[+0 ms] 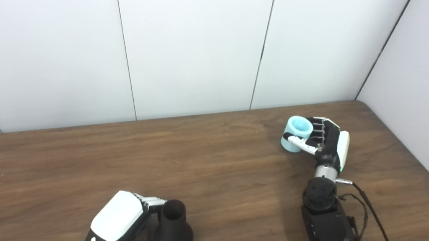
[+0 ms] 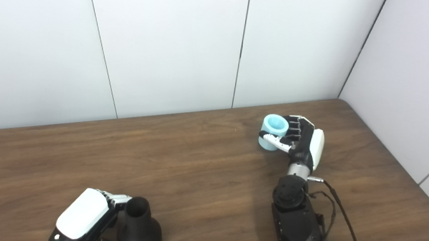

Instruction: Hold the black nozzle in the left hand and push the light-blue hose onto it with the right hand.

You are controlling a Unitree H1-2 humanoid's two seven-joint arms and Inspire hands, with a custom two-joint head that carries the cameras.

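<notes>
Standing upright near the front edge of the wooden table (image 1: 211,162), the black nozzle (image 1: 172,230) is showing its open narrow mouth on top and its wider base below. In the left eye view the left hand (image 1: 124,222) is pressing against the nozzle's left side, its white back facing up; its fingers (image 1: 153,203) are reaching toward the nozzle's neck, but how far they are wrapping around it I cannot tell. Well apart from the nozzle, toward the table's far right corner, the light-blue hose (image 1: 297,134) is sitting as a short open-topped tube, and the right hand (image 1: 325,141) is curling around it, thumb lying across its near side and fingers closing on its right side.

In the right eye view the nozzle (image 2: 138,227) is again standing by the front edge with the left hand (image 2: 88,219) touching its left side. The hose (image 2: 273,132) is resting far off to the nozzle's right, with the right hand (image 2: 304,143) clasping it, its dark arm and a loose cable trailing back toward the front edge.
</notes>
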